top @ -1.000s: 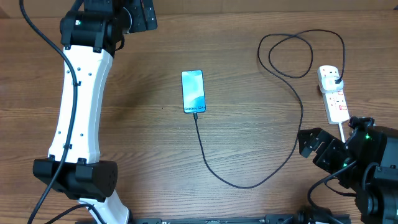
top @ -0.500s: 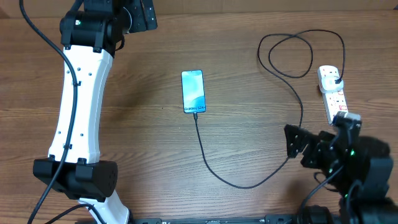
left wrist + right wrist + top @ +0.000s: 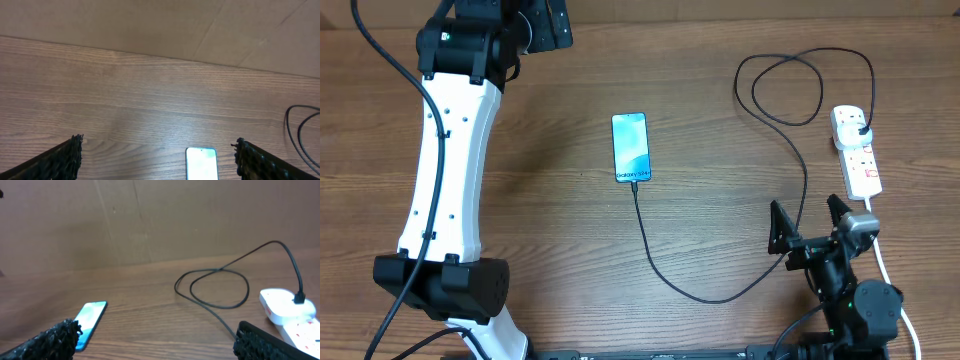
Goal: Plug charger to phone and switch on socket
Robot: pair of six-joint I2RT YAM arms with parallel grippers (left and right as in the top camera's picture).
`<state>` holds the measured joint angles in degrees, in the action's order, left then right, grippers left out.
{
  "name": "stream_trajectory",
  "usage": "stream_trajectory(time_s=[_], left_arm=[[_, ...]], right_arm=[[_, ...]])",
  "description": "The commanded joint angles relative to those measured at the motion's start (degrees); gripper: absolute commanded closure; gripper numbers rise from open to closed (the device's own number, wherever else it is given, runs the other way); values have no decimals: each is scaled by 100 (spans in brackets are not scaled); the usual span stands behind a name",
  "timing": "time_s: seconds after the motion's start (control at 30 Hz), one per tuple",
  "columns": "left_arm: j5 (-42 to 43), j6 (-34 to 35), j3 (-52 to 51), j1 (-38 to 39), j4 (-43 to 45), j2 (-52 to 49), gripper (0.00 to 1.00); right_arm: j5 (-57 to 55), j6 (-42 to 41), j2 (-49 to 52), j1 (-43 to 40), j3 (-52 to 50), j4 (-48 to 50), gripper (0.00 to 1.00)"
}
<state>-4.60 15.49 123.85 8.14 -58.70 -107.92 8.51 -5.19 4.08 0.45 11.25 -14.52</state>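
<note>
The phone (image 3: 630, 147) lies mid-table with its screen lit; it also shows in the left wrist view (image 3: 201, 162) and the right wrist view (image 3: 90, 317). The charger cable (image 3: 720, 298) runs from the phone's near edge, curves right and up, loops, and ends in a black plug (image 3: 861, 127) seated in the socket (image 3: 857, 150). My right gripper (image 3: 808, 222) is open and empty, left of the socket's near end, over the cable. My left gripper (image 3: 545, 25) is at the far left, open and empty in its wrist view (image 3: 157, 146).
The socket's thick white cord (image 3: 885, 265) runs from its near end toward the right arm's base. The cable's loop (image 3: 215, 287) lies beyond the right gripper (image 3: 156, 330), left of the socket (image 3: 292, 312). A cardboard wall (image 3: 160, 25) borders the table's far edge.
My right gripper has swung left and away from the table's right edge, turning so its open fingers point toward the far side. The left arm, phone, cable and socket have not moved.
</note>
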Motion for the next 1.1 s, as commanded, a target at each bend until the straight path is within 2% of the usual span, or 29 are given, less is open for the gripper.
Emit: stream_trajectory(time_s=[0.0, 0.2, 0.47, 0.57, 0.7, 1.07], left_arm=[[-48, -70, -4, 4, 17, -13, 0], [-48, -70, -4, 4, 17, -13, 0], [-48, -70, -4, 4, 17, -13, 0], [-48, -70, -4, 4, 17, -13, 0], [-48, -70, -4, 4, 17, -13, 0], [-48, -70, -4, 4, 17, -13, 0]], right_arm=[[-98, 330, -398, 81, -282, 168, 0], [-236, 424, -391, 107, -374, 487, 0], [-431, 621, -391, 114, -1082, 1847, 0], [-501, 822, -393, 138, -1080, 1790, 0], [-511, 844, -391, 138, -1080, 951, 0], [-632, 844, -391, 138, -1080, 970, 0]])
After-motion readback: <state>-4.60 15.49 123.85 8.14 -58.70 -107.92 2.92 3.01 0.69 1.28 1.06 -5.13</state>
